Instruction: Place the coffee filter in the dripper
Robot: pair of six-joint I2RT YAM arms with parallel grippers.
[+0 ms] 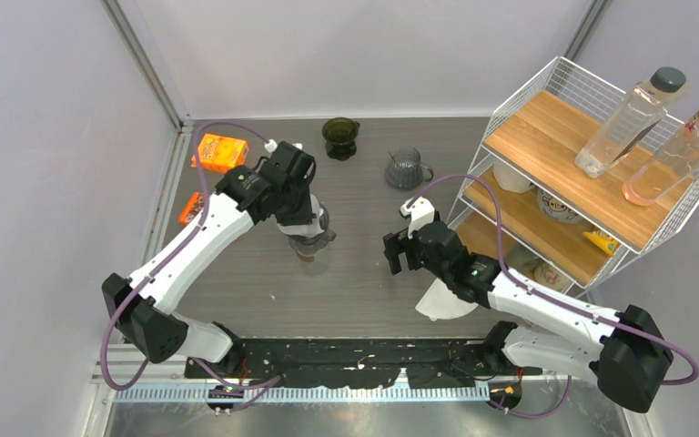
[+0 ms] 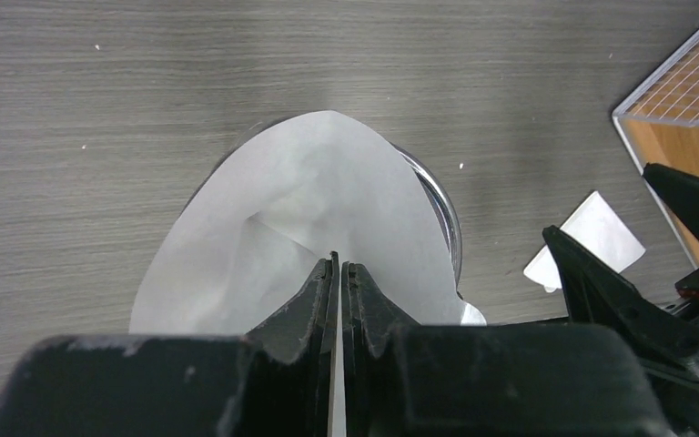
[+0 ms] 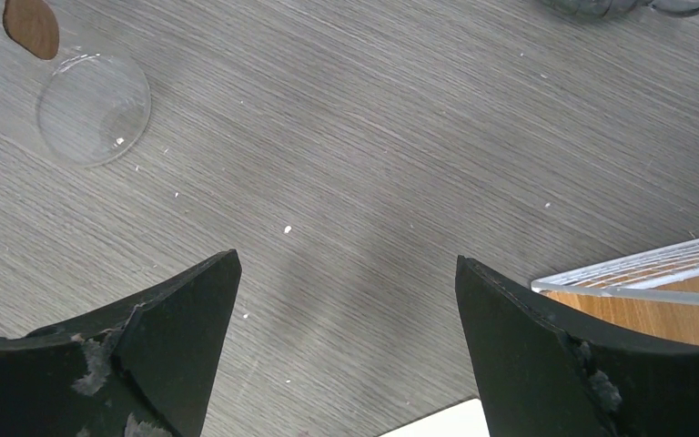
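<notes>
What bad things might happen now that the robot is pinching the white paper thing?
1. The left gripper pinches only a thin edge of the filter, so the paper may crumple or tear if the arm pulls.
2. The filter looks shifted to one side of the dripper, whose shiny rim shows only on the right. If let go like this, it may sit crooked or slip out.
</notes>
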